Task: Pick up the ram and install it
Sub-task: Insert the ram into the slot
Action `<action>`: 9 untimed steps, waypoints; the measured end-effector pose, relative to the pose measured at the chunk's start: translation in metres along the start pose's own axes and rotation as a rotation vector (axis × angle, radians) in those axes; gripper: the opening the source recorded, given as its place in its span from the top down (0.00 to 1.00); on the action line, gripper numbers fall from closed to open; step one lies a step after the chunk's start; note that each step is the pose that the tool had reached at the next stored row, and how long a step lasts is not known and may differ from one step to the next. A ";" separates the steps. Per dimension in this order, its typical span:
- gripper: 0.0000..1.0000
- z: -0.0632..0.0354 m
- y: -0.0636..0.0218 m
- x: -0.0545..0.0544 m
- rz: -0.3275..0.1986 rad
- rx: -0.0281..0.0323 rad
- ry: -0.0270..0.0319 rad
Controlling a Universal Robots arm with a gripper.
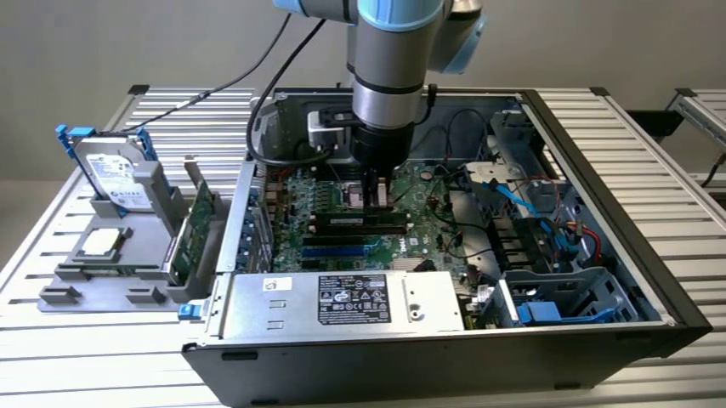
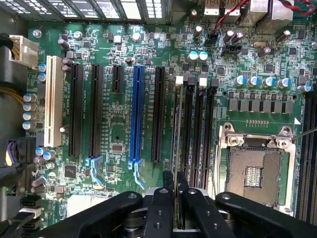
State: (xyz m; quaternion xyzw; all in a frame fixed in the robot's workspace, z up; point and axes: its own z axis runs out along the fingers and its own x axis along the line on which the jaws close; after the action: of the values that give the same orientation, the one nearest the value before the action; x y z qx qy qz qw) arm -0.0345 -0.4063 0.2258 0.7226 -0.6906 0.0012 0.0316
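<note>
The ram (image 2: 176,129) shows edge-on as a thin green strip, standing along the outermost of the black memory slots (image 2: 198,129) on the motherboard (image 2: 114,124). My gripper (image 2: 174,193) is shut on the ram's edge, one black finger (image 2: 161,208) on each side. In the exterior view the gripper (image 1: 380,197) reaches straight down into the open computer case (image 1: 601,170). The ram (image 1: 359,220) lies long and dark just below it on the board. How deep the ram sits in the slot I cannot tell.
The CPU socket (image 2: 255,168) lies beside the memory slots. A silver power supply (image 1: 340,297) fills the case's near side, with cables (image 1: 533,204) on the exterior view's right. Outside the case, a hard drive with blue brackets (image 1: 111,170) and a green expansion card (image 1: 199,225) stand in a grey holder.
</note>
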 end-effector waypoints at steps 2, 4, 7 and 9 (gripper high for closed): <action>0.86 0.0000 0.0000 0.000 0.000 0.0001 -0.0004; 0.86 0.0000 0.0000 -0.001 -0.001 0.0002 -0.0004; 0.86 0.0000 0.0001 -0.001 -0.006 0.0004 -0.0001; 0.86 0.0000 0.0000 -0.001 -0.009 0.0006 0.0000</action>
State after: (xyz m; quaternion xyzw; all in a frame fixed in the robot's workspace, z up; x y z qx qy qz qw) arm -0.0346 -0.4056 0.2258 0.7258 -0.6872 0.0012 0.0314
